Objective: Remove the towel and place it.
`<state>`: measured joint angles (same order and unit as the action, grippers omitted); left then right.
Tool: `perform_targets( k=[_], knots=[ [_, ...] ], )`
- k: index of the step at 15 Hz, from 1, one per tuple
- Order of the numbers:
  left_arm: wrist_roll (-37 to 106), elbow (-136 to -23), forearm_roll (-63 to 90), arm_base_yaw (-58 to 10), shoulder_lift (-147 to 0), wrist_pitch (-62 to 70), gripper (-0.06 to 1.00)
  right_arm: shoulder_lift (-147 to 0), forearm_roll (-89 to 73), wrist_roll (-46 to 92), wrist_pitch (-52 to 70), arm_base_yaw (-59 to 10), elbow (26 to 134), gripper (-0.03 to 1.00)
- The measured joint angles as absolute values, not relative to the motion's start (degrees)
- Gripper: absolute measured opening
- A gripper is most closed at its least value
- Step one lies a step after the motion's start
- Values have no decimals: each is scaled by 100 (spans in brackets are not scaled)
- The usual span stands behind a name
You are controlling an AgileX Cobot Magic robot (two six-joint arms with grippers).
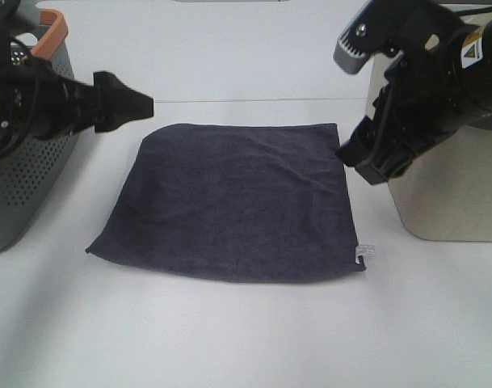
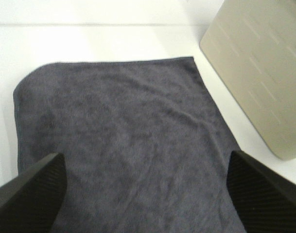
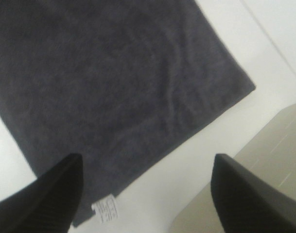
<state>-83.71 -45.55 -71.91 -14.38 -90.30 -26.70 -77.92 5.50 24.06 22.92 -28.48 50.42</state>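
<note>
The dark navy-grey towel (image 1: pixel 237 202) lies spread flat on the white table, with its small white tag (image 1: pixel 365 252) at the near right corner. My left gripper (image 1: pixel 140 105) hovers open and empty just beyond the towel's far left corner, pointing right. My right gripper (image 1: pixel 355 153) hovers open and empty over the towel's far right edge. The left wrist view shows the towel (image 2: pixel 123 126) between that gripper's spread fingers (image 2: pixel 145 160). The right wrist view shows the towel (image 3: pixel 104 73), the tag (image 3: pixel 105 208) and the open gripper (image 3: pixel 148 162).
A grey perforated basket (image 1: pixel 27 162) with an orange handle (image 1: pixel 52 32) stands at the left. A beige bin (image 1: pixel 456 186) stands right of the towel, close behind my right arm; it also shows in the left wrist view (image 2: pixel 259 63) and the right wrist view (image 3: pixel 264 165).
</note>
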Motion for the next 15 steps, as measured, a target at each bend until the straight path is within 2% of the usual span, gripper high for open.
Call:
perform_targets(
  k=[4, 7, 9, 11, 15],
  knots=[
    [-10554, -5964, -9316, -1438, -9030, -2664, 83, -7786, 1163, 252, 1971, -2848, 5672, 72],
    [-11453, -6721, -9929, -1335, -9030, -2773, 82, -8090, 2378, -1169, 2716, -2848, 6858, 68],
    [-11494, -7019, -9969, -1175, -9030, -2813, 82, -8560, 3249, -1845, 4125, -2848, 7941, 66],
    [-10823, -7185, -9975, -1117, -9030, -2475, 82, -8921, 3535, -2045, 4945, -2848, 8663, 66],
    [-9139, -7208, -9987, -1112, -9030, 430, 82, -9024, 3839, -2343, 4859, -2848, 9053, 66]
  ],
)
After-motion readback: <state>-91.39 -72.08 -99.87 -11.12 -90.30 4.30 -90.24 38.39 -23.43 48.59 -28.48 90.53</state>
